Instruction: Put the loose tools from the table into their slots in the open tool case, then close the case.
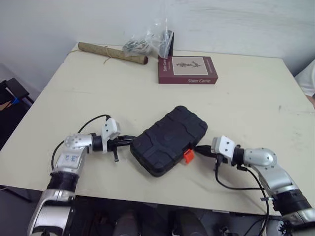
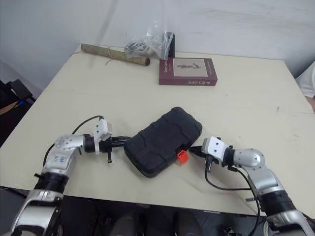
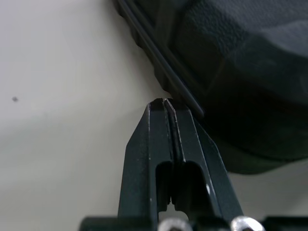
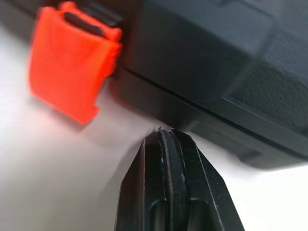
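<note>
The cream surface carries the closed black ribbed plastic tool case near its front edge, long axis near-left to far-right. Its orange plastic latch faces near-right, just beside the right hand, whose fingers are pressed together. The left hand, likewise closed and empty, is at the case's left end.

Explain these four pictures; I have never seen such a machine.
This is a humanoid robot with two arms, each ending in a two-fingered black hand. The two wide pictures come from its head, looking down on a table; the close-ups come from wrist cameras. A closed black tool case with an orange latch lies in the middle. The left hand and right hand, both shut and empty, sit at its opposite sides. Farther back lie a book, Sister Carrie, a tied roll and a plastic bag.
</note>
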